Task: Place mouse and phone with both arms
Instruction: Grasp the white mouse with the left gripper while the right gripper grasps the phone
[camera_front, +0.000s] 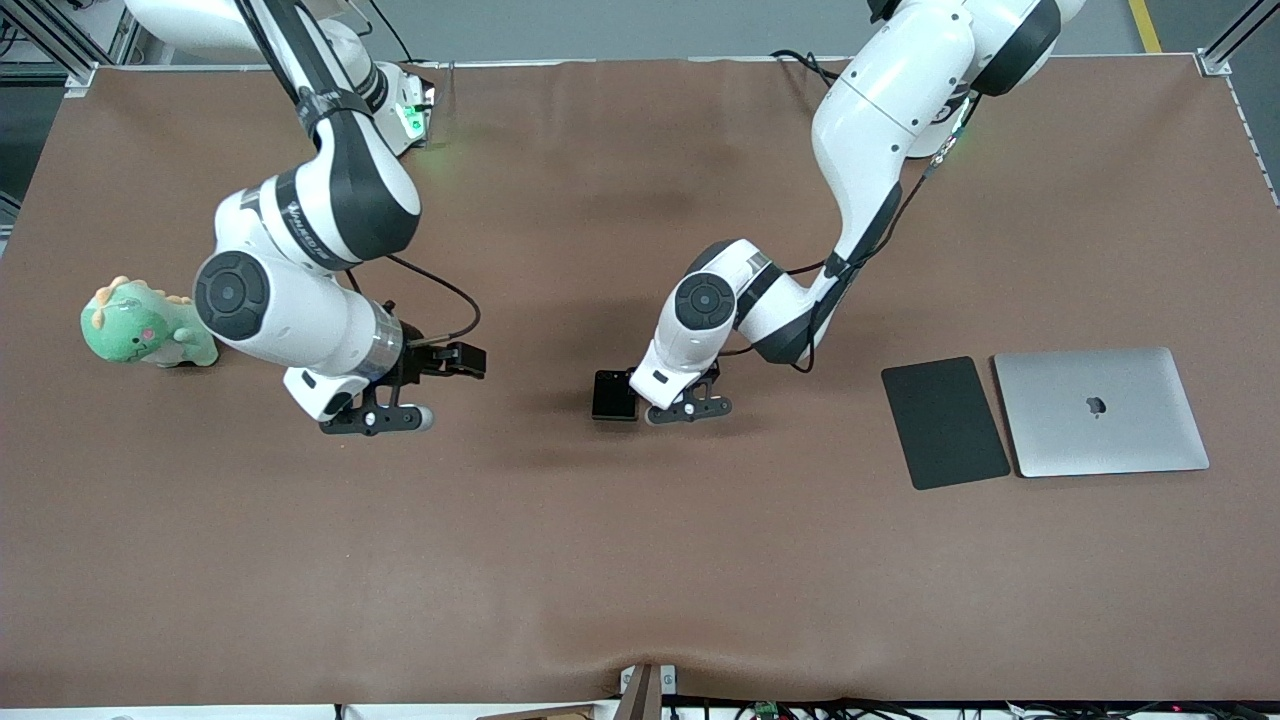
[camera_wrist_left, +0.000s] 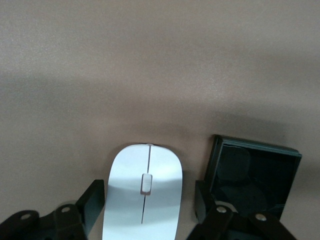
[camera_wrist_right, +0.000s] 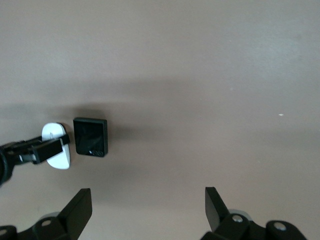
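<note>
The white mouse (camera_wrist_left: 144, 195) lies on the brown table, and my left gripper (camera_wrist_left: 148, 207) is low around it. One finger stands on each side of the mouse, with a narrow gap on both sides. The black phone (camera_wrist_left: 255, 180) lies flat right beside the mouse, toward the right arm's end. In the front view the left gripper (camera_front: 685, 405) hides the mouse and only the phone (camera_front: 614, 395) shows. My right gripper (camera_front: 430, 388) hangs open over bare table, with nothing between its fingers (camera_wrist_right: 77, 207). Its wrist view shows the mouse (camera_wrist_right: 56, 150) and the phone (camera_wrist_right: 90, 137) farther off.
A dark-grey pad (camera_front: 944, 422) and a closed silver laptop (camera_front: 1100, 411) lie side by side toward the left arm's end. A green plush toy (camera_front: 140, 325) sits at the right arm's end, close to that arm's elbow.
</note>
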